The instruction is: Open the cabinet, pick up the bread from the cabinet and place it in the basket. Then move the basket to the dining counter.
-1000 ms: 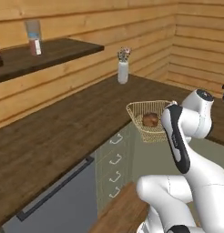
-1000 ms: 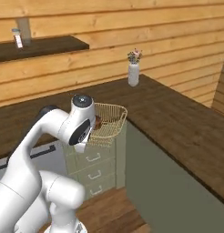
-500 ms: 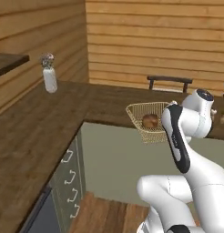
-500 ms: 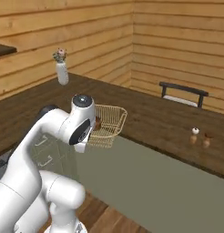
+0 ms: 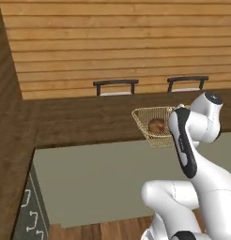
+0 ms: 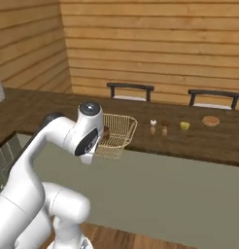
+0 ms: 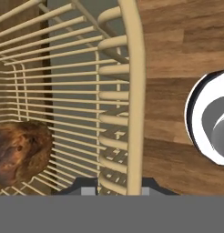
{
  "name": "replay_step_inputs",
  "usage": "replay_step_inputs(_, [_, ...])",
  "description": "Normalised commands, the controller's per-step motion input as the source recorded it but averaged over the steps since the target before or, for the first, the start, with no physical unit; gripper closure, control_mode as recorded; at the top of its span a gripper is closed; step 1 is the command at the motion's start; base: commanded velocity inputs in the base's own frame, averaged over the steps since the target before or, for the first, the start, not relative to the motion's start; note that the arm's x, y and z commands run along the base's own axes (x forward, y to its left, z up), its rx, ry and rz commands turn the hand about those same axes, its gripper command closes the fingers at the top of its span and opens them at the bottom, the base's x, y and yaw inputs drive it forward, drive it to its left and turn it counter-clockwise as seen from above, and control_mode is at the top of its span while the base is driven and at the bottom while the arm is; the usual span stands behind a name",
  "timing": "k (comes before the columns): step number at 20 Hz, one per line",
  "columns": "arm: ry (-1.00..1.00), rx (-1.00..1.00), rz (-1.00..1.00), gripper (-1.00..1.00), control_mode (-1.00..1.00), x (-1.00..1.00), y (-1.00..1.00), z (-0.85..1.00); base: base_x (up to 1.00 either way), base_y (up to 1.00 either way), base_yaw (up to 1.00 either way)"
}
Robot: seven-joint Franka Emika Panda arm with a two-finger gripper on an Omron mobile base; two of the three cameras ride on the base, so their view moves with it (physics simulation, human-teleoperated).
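My gripper (image 7: 117, 189) is shut on the rim of the tan wicker basket (image 7: 132, 91), one finger on each side of the wall. The round dark-brown bread (image 7: 20, 150) lies inside it. The left base view has the basket (image 5: 152, 123) with the bread (image 5: 157, 125) held in the air at the near edge of the dining counter (image 5: 89, 122), partly behind my forearm. From the right base view, basket (image 6: 119, 133) and bread (image 6: 106, 131) hang over the edge of the dining counter (image 6: 199, 141). The cabinet is partly in view.
Two dark chairs (image 6: 130, 90) (image 6: 213, 97) stand behind the counter. Two small shakers (image 6: 153, 125), a yellow item (image 6: 184, 125) and a flat tan bun (image 6: 210, 121) sit on it, right of the basket. Low drawers (image 5: 30, 218) are at the left.
Both base views have swung from the side worktop and shelf round to the dining counter and chairs, so the base has moved. The basket with the bread stays held in the same grip.
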Motion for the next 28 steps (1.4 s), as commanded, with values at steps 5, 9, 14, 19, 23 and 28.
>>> replay_step_inputs(5, [0.00, 0.00, 0.00, 1.00, 1.00, 0.00, 0.00, 0.00, 0.13, 0.16, -0.33])
replay_step_inputs(9, [0.00, 0.00, 0.00, 1.00, 1.00, 0.00, 0.00, 0.00, 0.59, 0.31, -0.21])
replay_step_inputs(14, [0.00, 0.00, 0.00, 1.00, 1.00, 0.00, 0.00, 0.00, 0.77, 0.40, -0.09])
replay_step_inputs(19, [0.00, 0.00, 0.00, 1.00, 1.00, 0.00, 0.00, 0.00, 0.41, 0.29, 0.00])
replay_step_inputs(23, [0.00, 0.00, 0.00, 1.00, 1.00, 0.00, 0.00, 0.00, 0.35, 0.15, 0.00])
replay_step_inputs(28, [-0.10, 0.01, 0.00, 1.00, -1.00, 0.04, 0.03, 0.00, 0.28, 0.17, 0.00])
